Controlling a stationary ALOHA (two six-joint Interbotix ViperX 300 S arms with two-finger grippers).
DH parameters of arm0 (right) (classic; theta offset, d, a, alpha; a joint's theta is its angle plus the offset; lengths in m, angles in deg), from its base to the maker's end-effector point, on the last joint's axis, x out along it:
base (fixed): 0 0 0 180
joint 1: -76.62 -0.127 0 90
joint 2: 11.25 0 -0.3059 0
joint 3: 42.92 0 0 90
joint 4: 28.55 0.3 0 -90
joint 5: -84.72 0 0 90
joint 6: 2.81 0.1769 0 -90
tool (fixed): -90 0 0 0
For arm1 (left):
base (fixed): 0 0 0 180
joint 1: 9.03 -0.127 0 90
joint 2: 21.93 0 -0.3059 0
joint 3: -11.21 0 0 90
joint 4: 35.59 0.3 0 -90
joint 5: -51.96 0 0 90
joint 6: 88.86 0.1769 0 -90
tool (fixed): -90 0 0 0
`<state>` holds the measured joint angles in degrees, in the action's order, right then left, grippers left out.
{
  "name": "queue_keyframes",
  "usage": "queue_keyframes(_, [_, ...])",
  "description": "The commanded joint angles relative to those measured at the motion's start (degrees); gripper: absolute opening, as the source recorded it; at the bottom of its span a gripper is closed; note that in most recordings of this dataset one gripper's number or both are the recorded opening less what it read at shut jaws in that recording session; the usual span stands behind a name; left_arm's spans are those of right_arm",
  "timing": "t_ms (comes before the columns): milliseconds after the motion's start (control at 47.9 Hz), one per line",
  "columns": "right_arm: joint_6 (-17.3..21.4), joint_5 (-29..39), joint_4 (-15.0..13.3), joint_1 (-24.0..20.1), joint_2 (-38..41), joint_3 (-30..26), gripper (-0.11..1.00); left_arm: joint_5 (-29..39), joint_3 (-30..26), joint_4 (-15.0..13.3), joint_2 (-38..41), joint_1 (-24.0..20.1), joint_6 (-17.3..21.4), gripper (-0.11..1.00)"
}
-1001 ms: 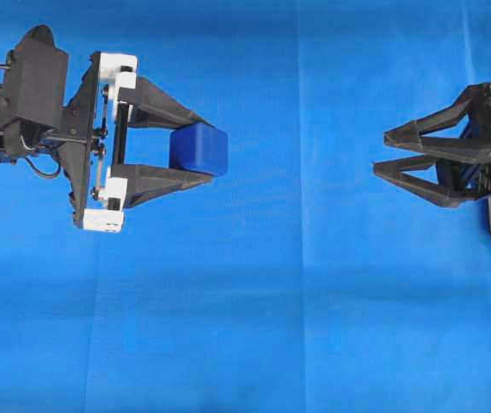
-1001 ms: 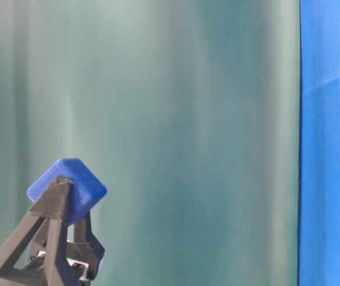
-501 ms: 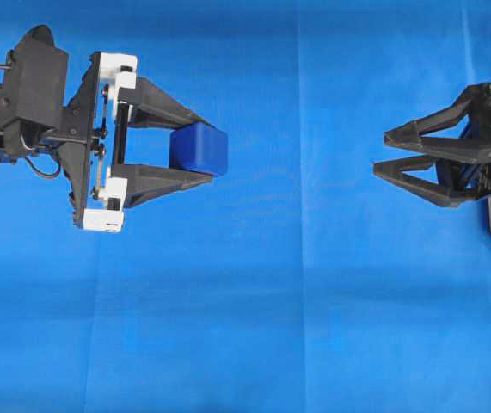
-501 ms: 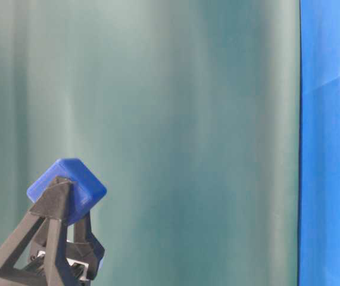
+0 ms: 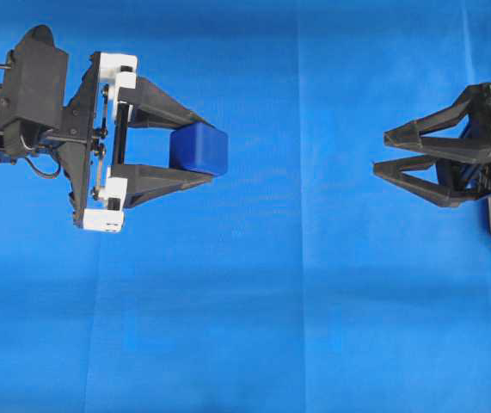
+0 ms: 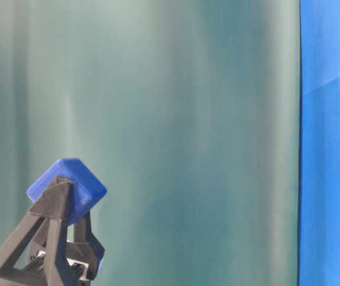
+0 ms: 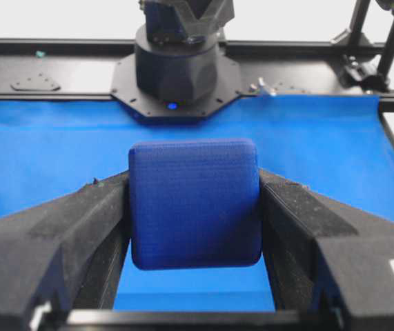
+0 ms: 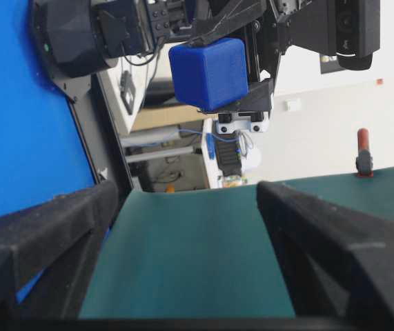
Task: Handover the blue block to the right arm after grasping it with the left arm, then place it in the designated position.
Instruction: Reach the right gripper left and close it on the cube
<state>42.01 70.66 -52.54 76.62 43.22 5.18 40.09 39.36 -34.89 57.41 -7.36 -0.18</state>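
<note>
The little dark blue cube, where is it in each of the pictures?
Overhead: the small dark navy-blue cube is left of centre, clamped between black fingers.
Table-level: lower left, the cube sits atop the black fingers, against green backdrop.
Left wrist: dead centre, the cube fills the gap between the fingers.
Right wrist: top centre, the cube is seen ahead.
Shared landmark: the white-bracketed left gripper holding it.

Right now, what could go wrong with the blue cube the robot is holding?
The blue block sits only between the left gripper fingertips, so it might slip out. The right gripper waits open, apart from it and rolled at a different angle, so its fingers might bump the left fingers or catch just a corner, letting the block drop onto the blue cloth.
</note>
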Motion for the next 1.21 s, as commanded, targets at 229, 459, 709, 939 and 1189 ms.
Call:
queue_keyframes(229, [0.0,-2.11,-0.09,0.26,6.86,-6.33,0.95,-0.44,-0.88,-0.09,-0.88,-0.18,-0.09,0.49])
queue_keyframes(459, [-0.97,-5.01,-0.09,0.26,16.0,-12.66,0.95,-0.35,-0.88,-0.09,-0.79,-0.18,-0.18,0.49])
queue_keyframes(709, [-3.16,-5.54,-0.09,0.26,24.52,-19.78,0.95,-0.26,-0.97,0.0,-0.79,-0.18,-0.18,0.49])
queue_keyframes(939, [-3.16,-5.63,-0.09,0.26,31.2,-25.75,0.96,-0.26,-0.97,-0.09,-0.7,-0.18,-0.18,0.49])
queue_keyframes(1189, [-3.25,-5.63,-0.09,0.26,35.86,-30.67,0.96,-0.26,-1.05,-0.09,-0.7,-0.18,-0.26,0.49])
